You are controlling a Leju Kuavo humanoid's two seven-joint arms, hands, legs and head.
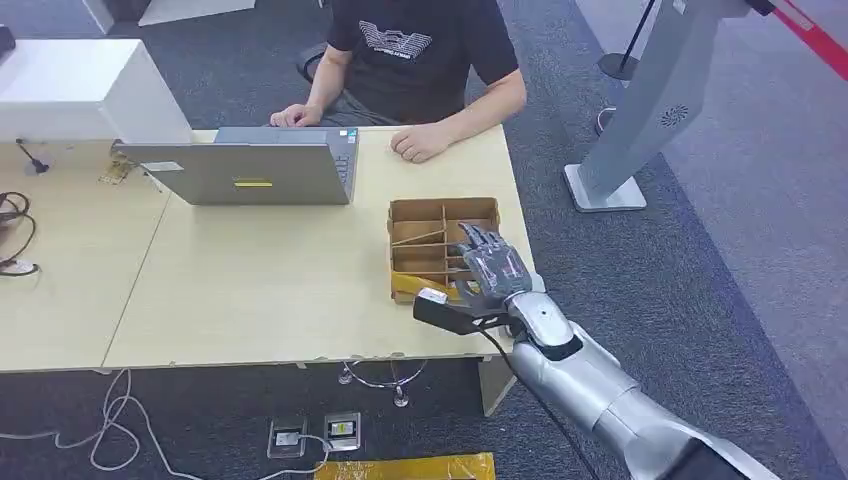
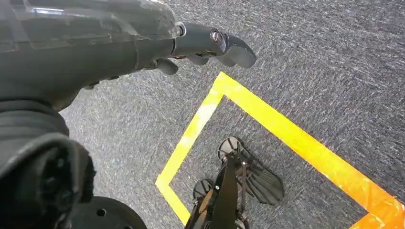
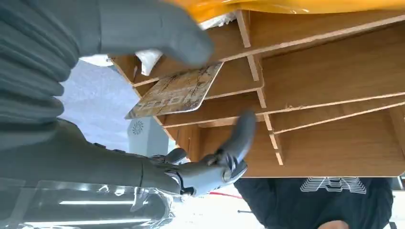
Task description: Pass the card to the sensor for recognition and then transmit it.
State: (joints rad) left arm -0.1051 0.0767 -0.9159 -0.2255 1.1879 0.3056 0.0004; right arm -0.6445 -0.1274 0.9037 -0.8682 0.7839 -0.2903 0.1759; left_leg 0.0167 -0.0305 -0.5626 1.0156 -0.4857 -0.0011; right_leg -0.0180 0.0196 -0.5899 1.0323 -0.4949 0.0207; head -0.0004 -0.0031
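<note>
**Right robot hand over the box, card at its thumb**

Nearest the head camera, the silver right arm rises from the lower right, and the right robot hand [image 1: 492, 262] sits over the near right part of a brown divided box [image 1: 415, 215] on the tabletop [image 1: 250, 280]. In the right wrist view the card [image 3: 174, 91], patterned and pale brown, lies at a slant in one of the box's compartments, with the thick grey thumb [image 3: 157, 28] over its edge and a darker finger [image 3: 241, 136] curled on the other side. Whether the thumb actually presses the card I cannot tell, so the grip is uncertain. A strip of yellow [image 1: 408, 285] shows at the box's near edge.

The left robot hand [image 2: 210, 45] hangs over grey carpet [image 2: 334, 62] marked with yellow tape [image 2: 267, 119]; its fingers are slightly apart and hold nothing.

Across the tabletop a person in a black shirt [image 1: 420, 50] sits with both hands resting near a grey laptop [image 1: 250, 170]. A white box [image 1: 80, 90] stands at the far left corner, and a grey stand [image 1: 640, 120] is on the floor to the right.
</note>
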